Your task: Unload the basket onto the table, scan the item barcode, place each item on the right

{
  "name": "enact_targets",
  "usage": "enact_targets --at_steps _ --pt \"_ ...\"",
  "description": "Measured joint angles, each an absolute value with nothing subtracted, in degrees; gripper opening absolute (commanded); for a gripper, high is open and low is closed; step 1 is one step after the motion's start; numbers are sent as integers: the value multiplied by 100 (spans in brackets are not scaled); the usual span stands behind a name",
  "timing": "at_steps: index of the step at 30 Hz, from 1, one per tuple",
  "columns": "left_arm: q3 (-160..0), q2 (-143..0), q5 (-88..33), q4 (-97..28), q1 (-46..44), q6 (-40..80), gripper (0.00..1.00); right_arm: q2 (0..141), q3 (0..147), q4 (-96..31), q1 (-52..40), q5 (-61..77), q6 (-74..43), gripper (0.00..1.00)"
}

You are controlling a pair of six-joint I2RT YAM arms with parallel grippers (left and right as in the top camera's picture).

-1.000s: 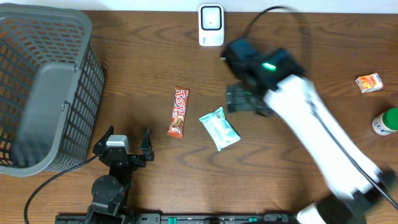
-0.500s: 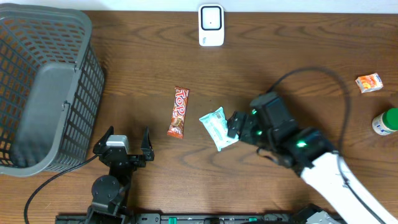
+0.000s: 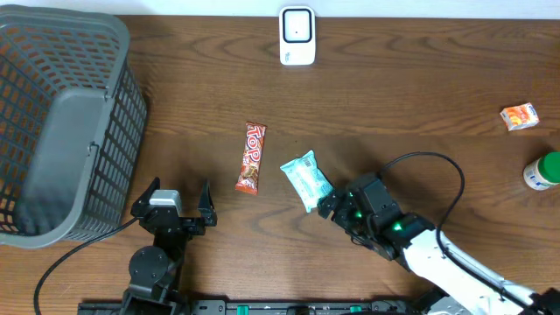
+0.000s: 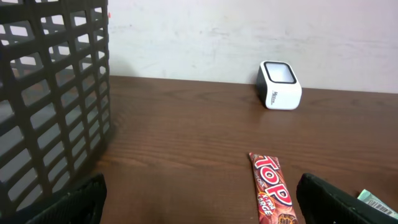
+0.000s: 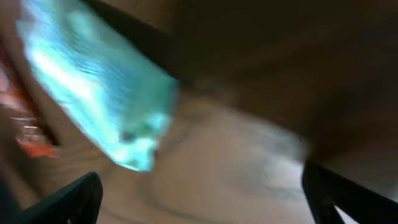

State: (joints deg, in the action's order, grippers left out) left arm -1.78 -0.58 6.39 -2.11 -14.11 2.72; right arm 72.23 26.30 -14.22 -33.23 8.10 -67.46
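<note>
A white barcode scanner [image 3: 297, 36] stands at the table's back edge and shows in the left wrist view too [image 4: 280, 84]. A teal snack packet [image 3: 308, 180] lies flat mid-table, beside a red candy bar [image 3: 252, 157]. My right gripper [image 3: 329, 204] is low at the packet's front right corner, open, holding nothing. Its wrist view is blurred, with the teal packet [image 5: 93, 81] upper left of the open fingers [image 5: 59, 202]. My left gripper [image 3: 179, 206] rests open near the front edge. The candy bar [image 4: 271, 191] lies ahead between its fingers, to the right.
A large grey mesh basket [image 3: 61, 122] fills the left side and looms close in the left wrist view [image 4: 50, 93]. A small orange box [image 3: 519, 115] and a green-capped bottle [image 3: 544, 171] sit at the far right. The right arm's cable loops above it.
The right arm has swung from near the scanner down to the front, bringing its open gripper beside the teal packet. The packet, the candy bar and the left arm have not moved.
</note>
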Motion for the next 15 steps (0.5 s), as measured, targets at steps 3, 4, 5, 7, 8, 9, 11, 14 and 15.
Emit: enact_targets --at_steps 3,4,5,7,8,9,11,14,15 --pt "-178 -58 642 -211 -1411 272 98 7509 2692 -1035 -3323 836 -6914 99" --pt "-178 -58 639 -211 -1411 270 98 7647 2742 -908 -3323 864 -6989 99" --pt "-178 -58 639 -211 -1411 272 98 7819 2794 -676 -3323 902 -7057 98" --pt "-178 -60 642 -211 -1411 272 98 8291 2917 -12 -3328 1090 -7203 79" --pt "-178 -58 637 -211 -1411 270 98 8519 2980 224 -3332 1197 -7260 72" --pt "-178 -58 642 -211 -1411 270 98 8753 3074 379 -3328 1356 -7332 46" --pt "-178 -58 642 -211 -1411 272 98 9006 3173 447 -3286 1625 -7389 24" --pt "-178 -58 639 -211 -1411 270 98 9288 3208 349 -3081 2027 -7432 11" --pt "-178 -58 639 -211 -1411 272 98 9295 3208 329 -3048 2086 -7446 9"
